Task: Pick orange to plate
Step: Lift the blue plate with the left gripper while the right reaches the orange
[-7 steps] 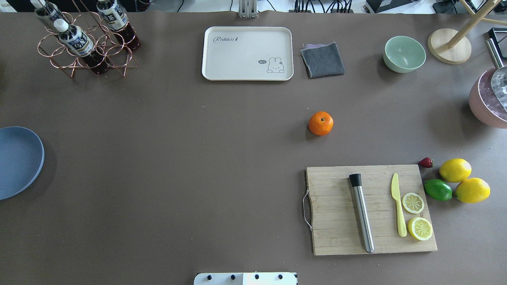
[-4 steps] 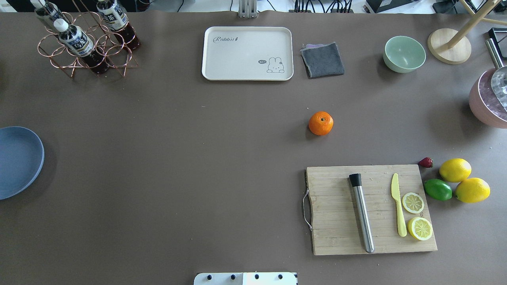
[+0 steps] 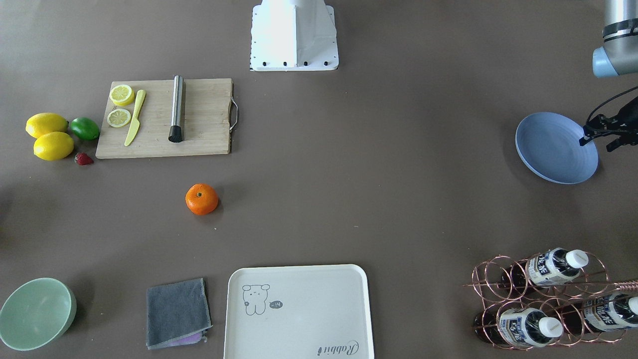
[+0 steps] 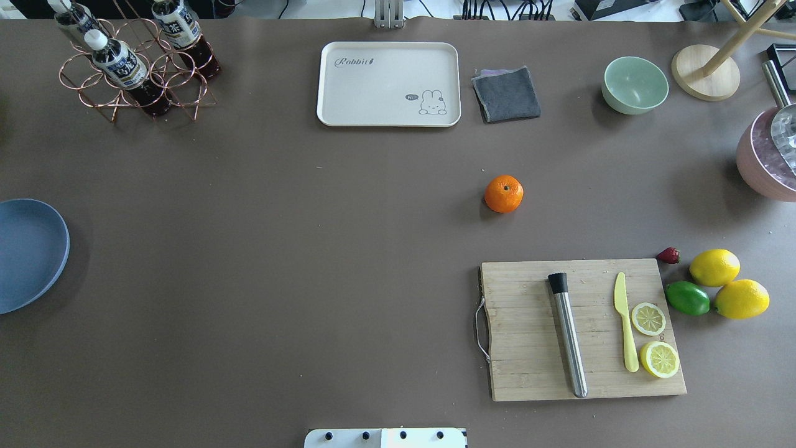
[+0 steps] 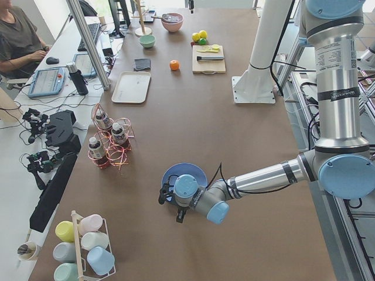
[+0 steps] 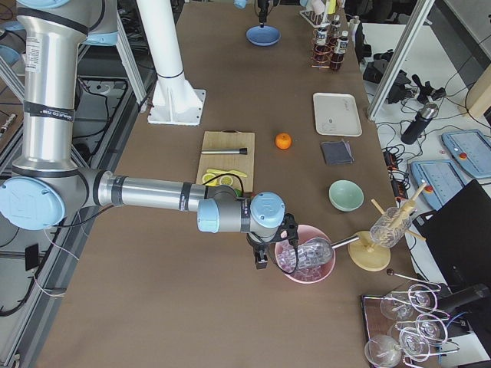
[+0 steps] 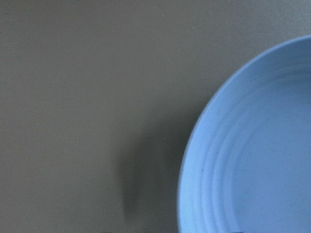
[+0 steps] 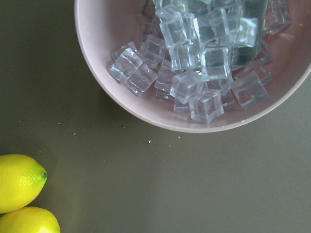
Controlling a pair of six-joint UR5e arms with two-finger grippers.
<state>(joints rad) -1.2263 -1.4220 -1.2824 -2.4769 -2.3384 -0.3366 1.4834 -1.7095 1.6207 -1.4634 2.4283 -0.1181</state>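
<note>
The plate (image 7: 252,155) fills the lower right, on the table (image 7: 87,87).

Brown table (image 4: 249,249) with orange (image 4: 504,193), plate (image 4: 25,255), tray (image 4: 388,84)

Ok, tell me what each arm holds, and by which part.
Nothing visible. The orange lies free on the table, far from both arms. The left end effector hangs at the plate, the right end effector by the ice bowl.

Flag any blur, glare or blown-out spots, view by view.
Left wrist: soft focus, plate rim fuzzy. Front-facing: robot base blown out white. Right wrist: sharp, small glints on the ice. Overhead: even light, orange throws a faint shadow.
</note>
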